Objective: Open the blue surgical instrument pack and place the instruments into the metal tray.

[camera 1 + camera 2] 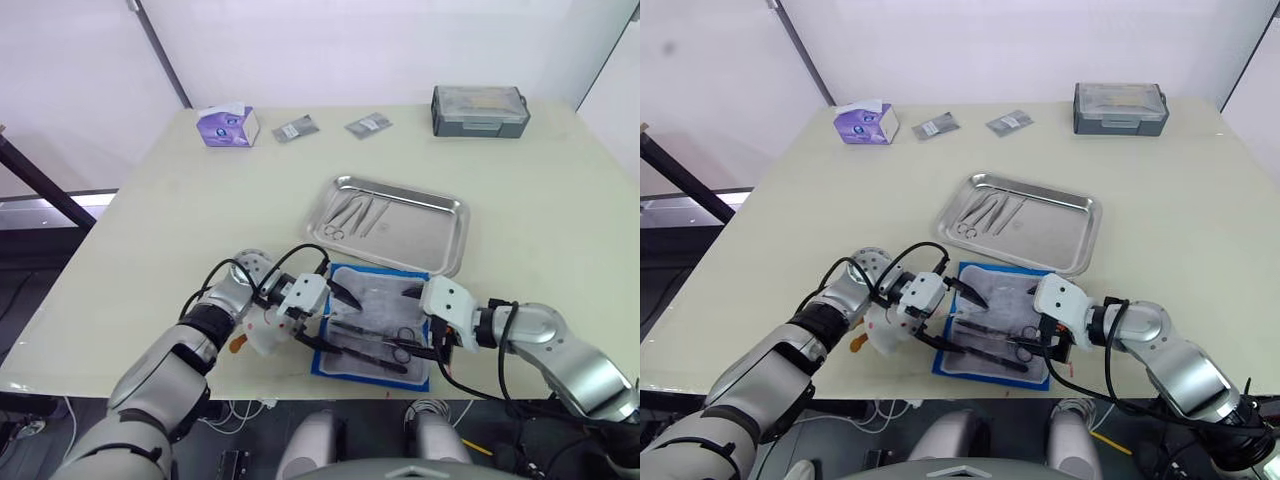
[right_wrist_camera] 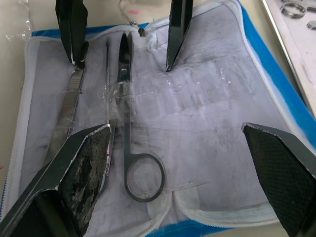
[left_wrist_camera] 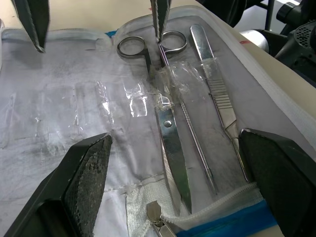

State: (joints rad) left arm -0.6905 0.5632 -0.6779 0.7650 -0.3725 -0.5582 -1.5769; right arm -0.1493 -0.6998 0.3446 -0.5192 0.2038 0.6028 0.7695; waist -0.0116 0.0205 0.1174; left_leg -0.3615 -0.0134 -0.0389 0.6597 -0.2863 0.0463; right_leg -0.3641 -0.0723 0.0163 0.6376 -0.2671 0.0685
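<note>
The blue surgical instrument pack [image 1: 372,300] lies unzipped and open at the table's front edge, pale lining up. On the lining rest instruments: ring-handled scissors [image 3: 168,138], a thin probe [image 3: 190,133] and tweezers [image 3: 217,94], partly under clear plastic film. My left gripper [image 1: 335,318] is open over the pack's left side, its fingers straddling the tools' tips. My right gripper [image 1: 410,322] is open over the right side, near the scissors' rings [image 2: 143,177]. Neither holds anything. The metal tray [image 1: 455,235] sits just behind the pack, with several instruments [image 1: 355,213] in its left part.
A purple tissue box [image 1: 228,126], two small packets [image 1: 295,129] [image 1: 368,124] and a grey lidded box [image 1: 480,110] stand along the table's far side. Crumpled clear plastic [image 1: 262,335] lies left of the pack. The table's front edge runs just below the pack.
</note>
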